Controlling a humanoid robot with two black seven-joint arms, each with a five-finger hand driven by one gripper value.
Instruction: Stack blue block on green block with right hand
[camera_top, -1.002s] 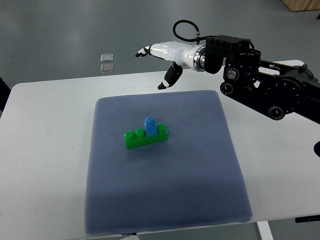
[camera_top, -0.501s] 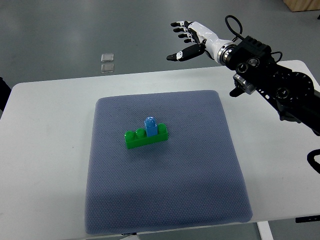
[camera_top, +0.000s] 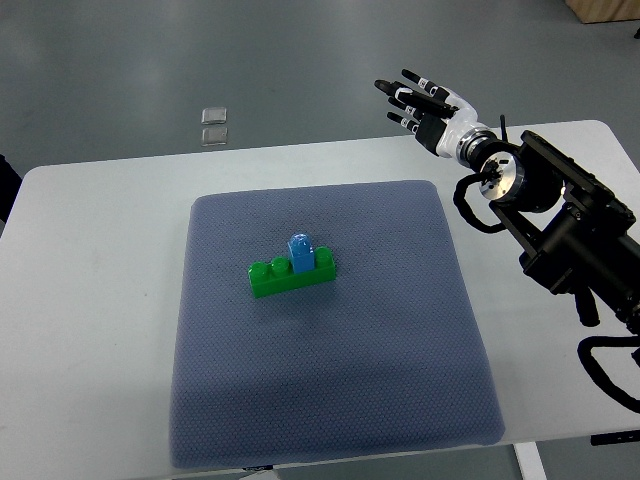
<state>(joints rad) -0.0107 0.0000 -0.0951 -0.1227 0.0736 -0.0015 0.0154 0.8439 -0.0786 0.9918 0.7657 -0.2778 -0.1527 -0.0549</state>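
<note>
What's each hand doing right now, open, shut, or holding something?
Right hand: open, fingers spread, holding nothing, beyond the table's far edge.
Left hand: not in view.

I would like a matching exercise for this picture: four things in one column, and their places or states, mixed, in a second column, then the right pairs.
Things:
1. blue block
2. green block
3. right hand
4. blue mat

Places or states:
A. lies on the white table
B. open, raised beyond the table's far edge
C. sits on top of another block
D. lies directly on the mat

Pairs: 1-C, 2-D, 3-B, 4-A
</note>
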